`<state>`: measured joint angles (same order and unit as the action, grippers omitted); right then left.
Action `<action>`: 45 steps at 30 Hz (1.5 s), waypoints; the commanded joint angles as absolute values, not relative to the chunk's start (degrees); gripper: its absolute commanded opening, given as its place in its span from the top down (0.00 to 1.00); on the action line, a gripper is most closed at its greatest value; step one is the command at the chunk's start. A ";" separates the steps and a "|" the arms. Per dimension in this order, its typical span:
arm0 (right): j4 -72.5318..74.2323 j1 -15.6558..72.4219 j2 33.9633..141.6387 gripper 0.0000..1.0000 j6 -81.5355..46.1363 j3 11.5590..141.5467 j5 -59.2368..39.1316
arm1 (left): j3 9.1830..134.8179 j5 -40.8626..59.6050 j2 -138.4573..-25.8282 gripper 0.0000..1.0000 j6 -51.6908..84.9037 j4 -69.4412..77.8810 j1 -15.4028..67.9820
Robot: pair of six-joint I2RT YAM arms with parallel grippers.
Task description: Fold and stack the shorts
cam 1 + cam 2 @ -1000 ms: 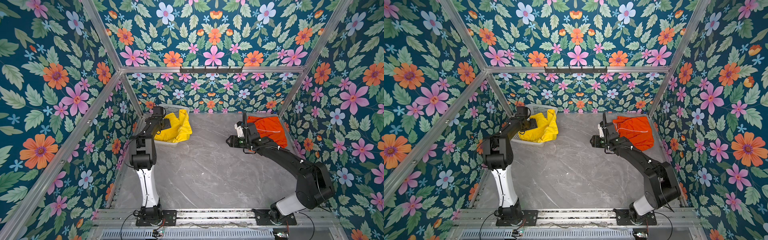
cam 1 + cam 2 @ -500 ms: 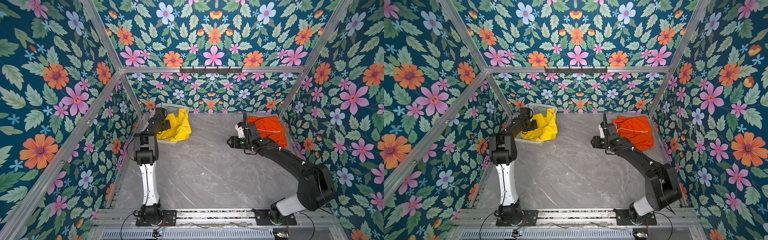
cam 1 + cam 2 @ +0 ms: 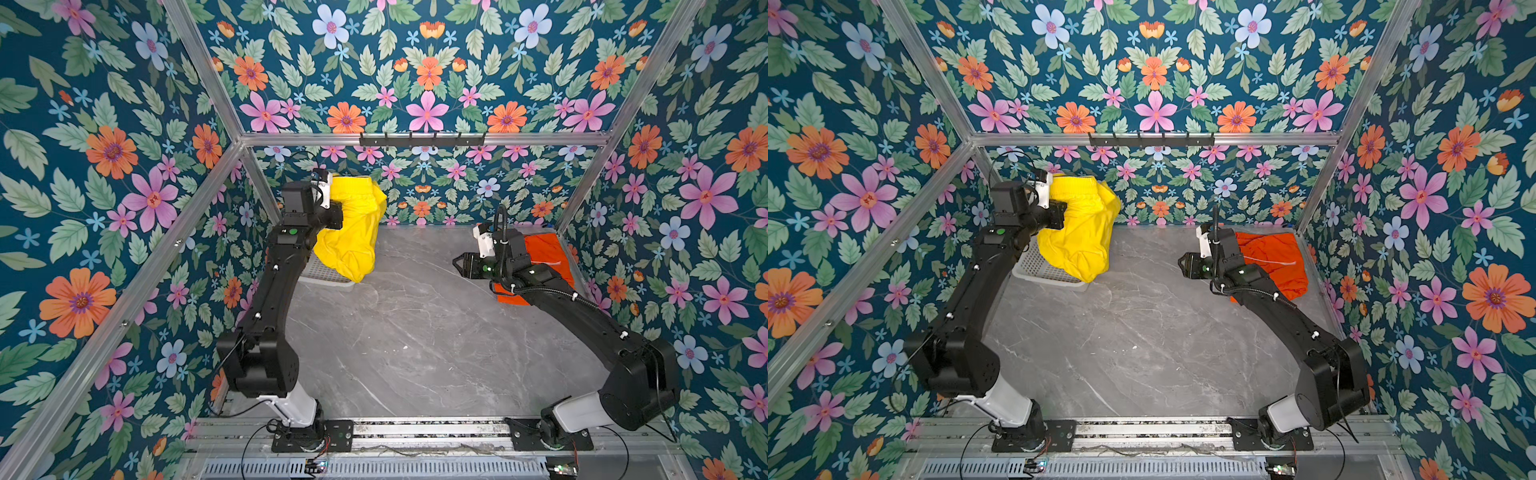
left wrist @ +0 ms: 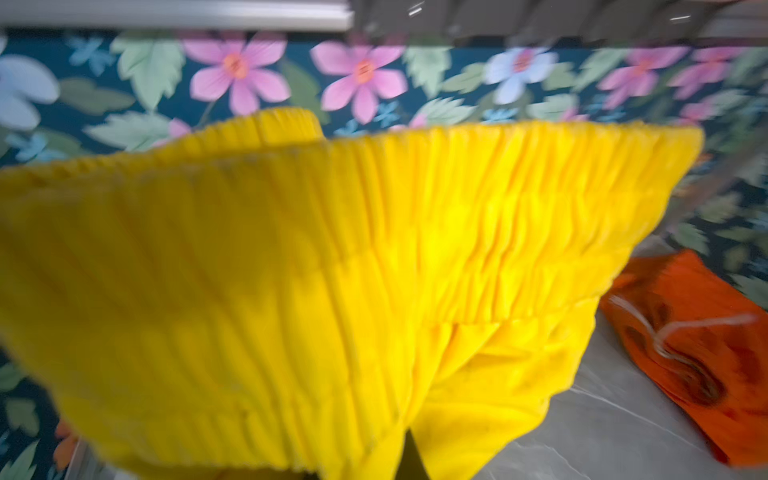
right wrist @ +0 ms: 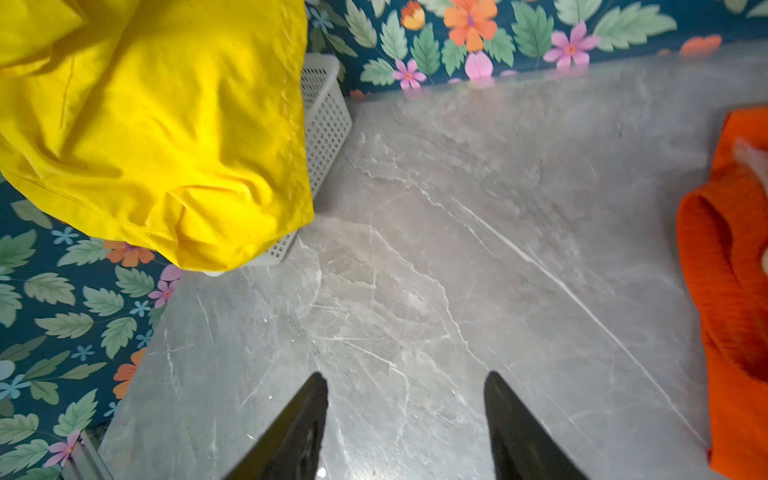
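Right now, in both top views, the left gripper (image 3: 336,217) is raised at the far left corner. The yellow shorts (image 3: 353,237) hang from it by the waistband above the white basket (image 3: 326,277). Whether the lower end is clear of the basket I cannot tell. The orange shorts (image 3: 548,253) lie rumpled on the table (image 3: 415,340) at the far right, partly behind the right gripper (image 3: 458,262), which hovers over bare tabletop.

From the left wrist, the gathered waistband of the yellow shorts (image 4: 332,270) fills the blurred view. Cloth hides the jaws, but the garment plainly hangs from them, so they are clamped on it. The orange shorts (image 4: 698,332) show beyond, with a white drawstring across them.

From the right wrist, the right gripper (image 5: 405,376) has its jaws apart and empty, pointing across the table towards the basket (image 5: 328,116).

I'd say the step in hand is fetching the yellow pair out, and neither pair looks folded. The next move calls for carrying it over the open middle and laying it flat. The free gripper would probably take another part of the waistband to spread it.
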<state>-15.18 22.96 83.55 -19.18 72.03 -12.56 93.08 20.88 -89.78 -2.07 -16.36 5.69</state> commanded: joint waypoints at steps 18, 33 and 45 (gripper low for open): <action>-19.62 23.03 68.59 0.38 7.70 73.21 -39.93 | 60.82 53.51 -73.27 1.00 -22.10 8.79 20.43; -14.77 26.28 70.66 0.38 4.22 69.21 -44.91 | 61.08 57.13 -75.85 1.00 -23.03 9.76 24.67; -14.97 30.13 55.28 0.36 8.95 59.23 -27.00 | 60.71 45.81 -77.70 1.00 -13.01 16.25 25.97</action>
<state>-16.45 28.88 57.01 7.53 60.95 -31.66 60.75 47.29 -77.49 -16.38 10.37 25.65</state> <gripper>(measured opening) 0.639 0.110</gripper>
